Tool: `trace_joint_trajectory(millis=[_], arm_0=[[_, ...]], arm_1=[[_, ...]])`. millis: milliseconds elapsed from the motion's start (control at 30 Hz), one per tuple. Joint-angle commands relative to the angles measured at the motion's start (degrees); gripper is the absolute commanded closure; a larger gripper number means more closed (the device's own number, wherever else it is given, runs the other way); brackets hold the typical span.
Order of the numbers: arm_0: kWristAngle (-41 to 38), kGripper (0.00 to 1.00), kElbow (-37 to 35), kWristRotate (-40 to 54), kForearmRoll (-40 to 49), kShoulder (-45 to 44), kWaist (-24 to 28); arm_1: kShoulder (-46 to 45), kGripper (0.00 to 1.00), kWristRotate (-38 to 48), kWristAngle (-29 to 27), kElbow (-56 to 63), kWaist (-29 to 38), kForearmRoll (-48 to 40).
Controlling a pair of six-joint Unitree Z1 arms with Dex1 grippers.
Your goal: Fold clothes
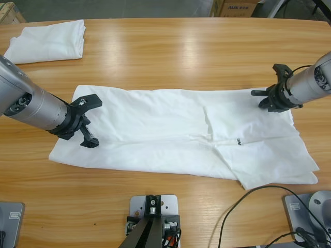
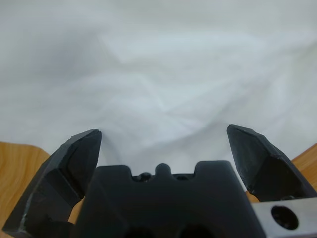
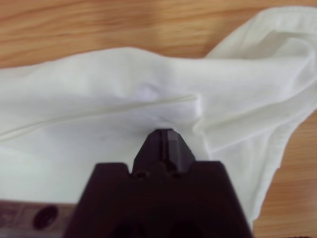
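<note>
A white T-shirt (image 1: 155,129) lies spread lengthwise across the middle of the table, with a tiny dark mark (image 1: 238,141) near its right part. My left gripper (image 1: 94,121) hovers open over the shirt's left end. In the left wrist view the left gripper (image 2: 163,134) has its jaws wide apart with mostly white cloth (image 2: 163,74) beyond them. My right gripper (image 1: 265,98) is at the shirt's upper right edge. In the right wrist view the right gripper (image 3: 166,133) is shut, its tips just over the shirt (image 3: 99,94). A second T-shirt (image 1: 49,41) lies folded at the far left corner.
The wooden table (image 1: 170,57) shows bare between the two shirts and along its near edge. A cardboard box (image 1: 238,6) stands beyond the far edge at the right. A black cable (image 1: 243,199) loops over the near right part of the table.
</note>
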Motion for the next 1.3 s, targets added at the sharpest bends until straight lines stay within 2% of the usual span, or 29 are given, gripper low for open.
trace_joint_trajectory(millis=[33, 100, 167, 233, 333, 600, 867, 1000, 1100, 1167, 1233, 1267, 1300], arm_0=[[0.08, 0.000, 1.54, -0.46, 0.38, -0.04, 0.50], [0.08, 0.000, 1.63, -0.46, 0.38, -0.20, 0.50], [0.08, 0.000, 1.71, -0.46, 0.38, -0.30, 0.50], [0.08, 0.000, 1.70, -0.46, 0.36, -0.22, 0.50], [0.08, 0.000, 1.71, -0.46, 0.38, -0.30, 0.50], [0.08, 0.000, 1.80, -0.63, 0.38, -0.76, 0.50], [0.08, 0.000, 1.80, -0.72, 0.38, -0.57, 0.50], [0.08, 0.000, 1.71, -0.72, 0.33, -0.39, 0.50], [0.08, 0.000, 1.75, -0.72, 0.38, -0.57, 0.50], [0.08, 0.000, 1.71, -1.60, 0.38, -1.85, 0.57], [0.08, 0.000, 1.06, -3.02, 0.36, -4.73, 1.32], [0.03, 0.000, 0.66, -4.06, 0.38, -6.63, 1.94], [-0.43, 0.000, 0.34, -5.34, 0.45, -8.83, 2.84]], arm_1=[[-12.83, 1.000, -0.76, -0.67, -3.22, 0.17, 7.90], [-18.98, 1.000, 0.93, -0.46, -5.71, 2.95, 14.63], [-21.37, 1.000, 3.09, 0.82, -5.55, 6.27, 18.34], [-20.60, 1.000, 5.22, 2.09, -2.60, 10.35, 17.79], [-18.00, 1.000, 7.29, 3.72, 1.23, 14.83, 12.29], [-2.93, 1.000, 7.64, 6.29, 6.10, 15.08, -2.42], [-3.23, 1.000, 10.77, 6.84, 6.70, 15.06, 0.22], [0.97, 1.000, 11.67, 7.84, 5.26, 15.06, 0.50], [-2.90, 1.000, 12.37, 5.61, 5.56, 15.24, 0.99], [-13.32, 1.000, 10.72, 2.34, 5.49, 16.52, 1.04], [-25.57, 0.086, 7.52, 0.31, 3.09, 16.56, 3.59], [-29.84, 0.003, 7.40, -0.55, 1.09, 16.56, 6.49], [-33.15, 0.000, 7.77, -1.00, -0.98, 16.57, 9.80]])
